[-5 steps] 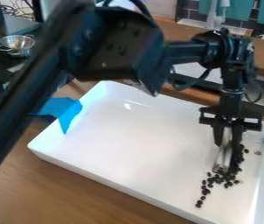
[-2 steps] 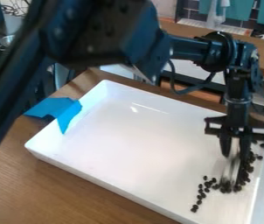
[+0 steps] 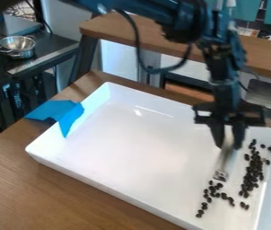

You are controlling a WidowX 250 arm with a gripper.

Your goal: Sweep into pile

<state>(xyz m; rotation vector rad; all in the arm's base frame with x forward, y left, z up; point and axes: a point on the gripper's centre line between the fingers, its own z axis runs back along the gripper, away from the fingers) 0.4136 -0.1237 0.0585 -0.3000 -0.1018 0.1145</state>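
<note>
Small dark beans (image 3: 253,173) lie in two ragged bands near one end of the white tray (image 3: 132,157). A slim tool (image 3: 225,162) slants down beside them, its end metallic.

No readable text, labels, brands, numbers or signs on anything in the camera view.

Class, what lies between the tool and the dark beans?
A pale stick, held by the tool, slants down towards the beans, its metal end close to them in the camera view.
</note>
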